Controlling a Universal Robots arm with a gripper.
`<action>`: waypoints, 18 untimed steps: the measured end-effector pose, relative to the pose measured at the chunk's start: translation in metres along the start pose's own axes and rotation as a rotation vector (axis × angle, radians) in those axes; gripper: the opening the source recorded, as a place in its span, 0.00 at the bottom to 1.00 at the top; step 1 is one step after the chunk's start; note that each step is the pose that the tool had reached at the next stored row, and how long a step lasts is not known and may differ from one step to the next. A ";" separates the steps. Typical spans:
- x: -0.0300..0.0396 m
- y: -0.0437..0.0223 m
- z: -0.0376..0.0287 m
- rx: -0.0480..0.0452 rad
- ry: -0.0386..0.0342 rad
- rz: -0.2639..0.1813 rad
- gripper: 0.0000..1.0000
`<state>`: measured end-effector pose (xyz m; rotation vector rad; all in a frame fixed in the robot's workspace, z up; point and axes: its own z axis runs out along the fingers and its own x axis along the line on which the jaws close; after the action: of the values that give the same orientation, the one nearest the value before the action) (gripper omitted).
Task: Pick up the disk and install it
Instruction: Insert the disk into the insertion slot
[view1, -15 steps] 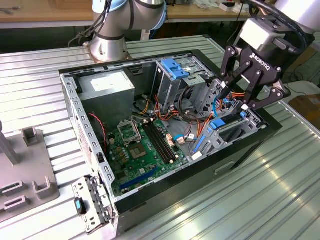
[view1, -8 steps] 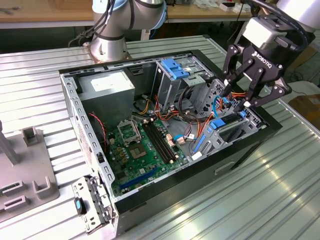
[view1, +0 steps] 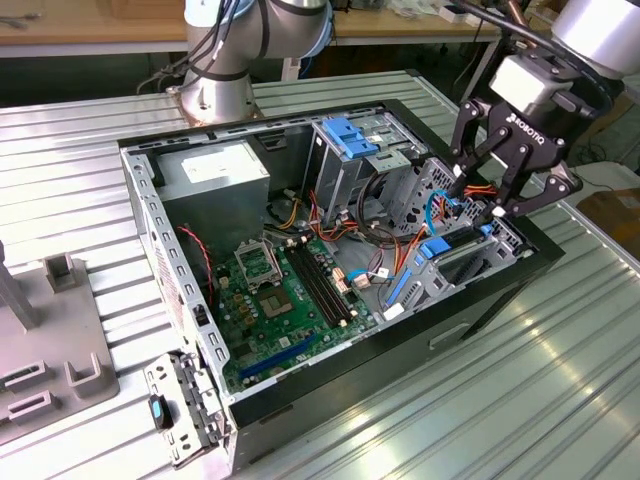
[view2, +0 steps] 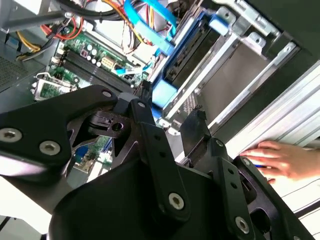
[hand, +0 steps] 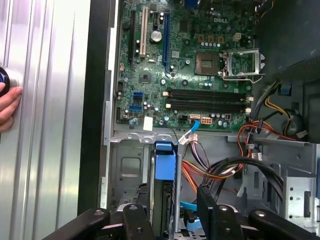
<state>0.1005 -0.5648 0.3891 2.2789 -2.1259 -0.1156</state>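
Note:
The disk (view1: 452, 256) sits on edge in the drive bay, in the corner of the open computer case (view1: 150, 230) at the exterior view's right. It is a dark slab with a light-blue bracket. My gripper (view1: 482, 200) hangs just above it, open, with nothing between its fingers. In the first wrist view the black fingers (hand: 209, 212) straddle the disk's blue bracket (hand: 165, 165) without touching it. The second wrist view shows the disk (view2: 187, 52) in its metal slot beyond the gripper (view2: 170, 112).
Inside the case are the green motherboard (view1: 290, 290), a grey power-supply box (view1: 215, 170), a drive cage with a blue latch (view1: 350, 140) and loose cables (view1: 400, 240). A person's hand (view2: 280, 160) rests on the ribbed table beside the case. A grey fixture (view1: 50, 330) stands at the exterior view's left.

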 end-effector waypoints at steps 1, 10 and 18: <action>0.0001 -0.0009 0.0005 0.0000 -0.0001 0.000 0.50; 0.0015 0.0022 0.0139 0.0203 0.0006 -0.002 0.50; 0.0021 -0.0050 0.0215 0.0204 0.0007 -0.002 0.50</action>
<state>0.1042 -0.5657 0.3672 2.2923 -2.1339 -0.0936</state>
